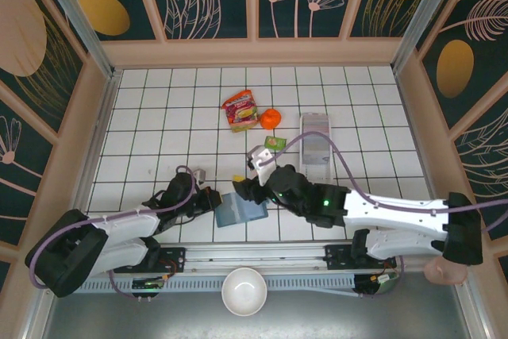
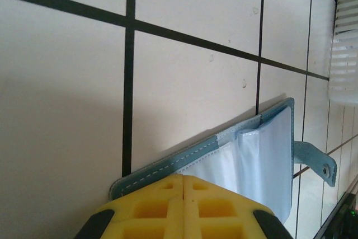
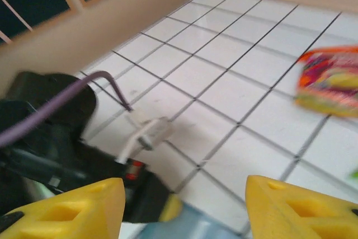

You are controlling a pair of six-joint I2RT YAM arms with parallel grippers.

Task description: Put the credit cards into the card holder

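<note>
The card holder (image 2: 254,155) lies open on the white tiled floor (image 2: 184,82) near the front edge, its pale blue-grey inside facing up. Part of its left edge is hidden under the left gripper (image 2: 183,186). That gripper's yellow fingers are pressed together; whether they pinch the holder's edge cannot be made out. The right wrist view is blurred: the right gripper (image 3: 184,194) hangs high above the floor, its fingers wide apart with nothing between them. From above, the right arm (image 1: 381,208) covers one far corner of the holder. Farther back, well apart from the holder, lie a red snack packet (image 1: 240,109), an orange object (image 1: 271,119), a small green packet (image 1: 275,142) and a clear plastic tray (image 1: 315,136)
</note>
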